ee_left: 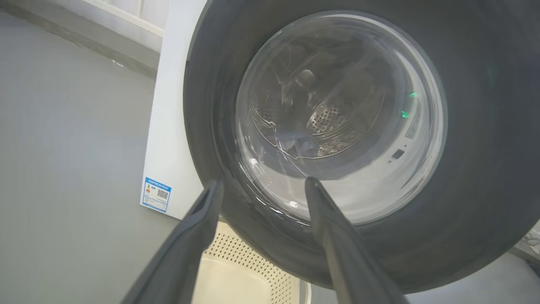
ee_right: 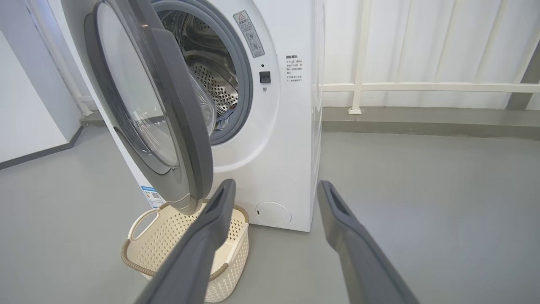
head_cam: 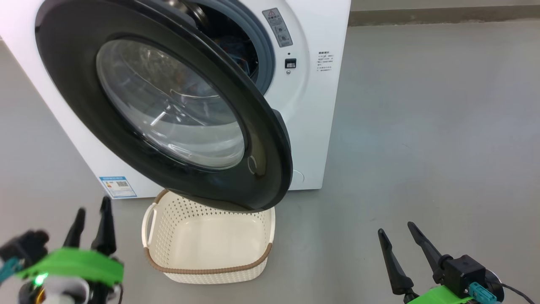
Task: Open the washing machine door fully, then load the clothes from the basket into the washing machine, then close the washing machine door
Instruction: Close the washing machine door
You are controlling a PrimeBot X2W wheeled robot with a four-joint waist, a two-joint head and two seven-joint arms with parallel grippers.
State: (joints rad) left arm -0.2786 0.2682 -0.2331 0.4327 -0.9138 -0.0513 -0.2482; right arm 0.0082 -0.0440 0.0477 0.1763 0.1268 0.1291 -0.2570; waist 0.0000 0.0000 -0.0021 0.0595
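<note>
Head view | washing machine door overhangs basket | left hand, right hand spread, empty

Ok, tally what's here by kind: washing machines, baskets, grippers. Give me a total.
washing machine: 1
basket: 1
grippers: 2 (left gripper, right gripper, both open)
Total: 4

Smooth grey floor, white wall — pale rail, grey skirting
</note>
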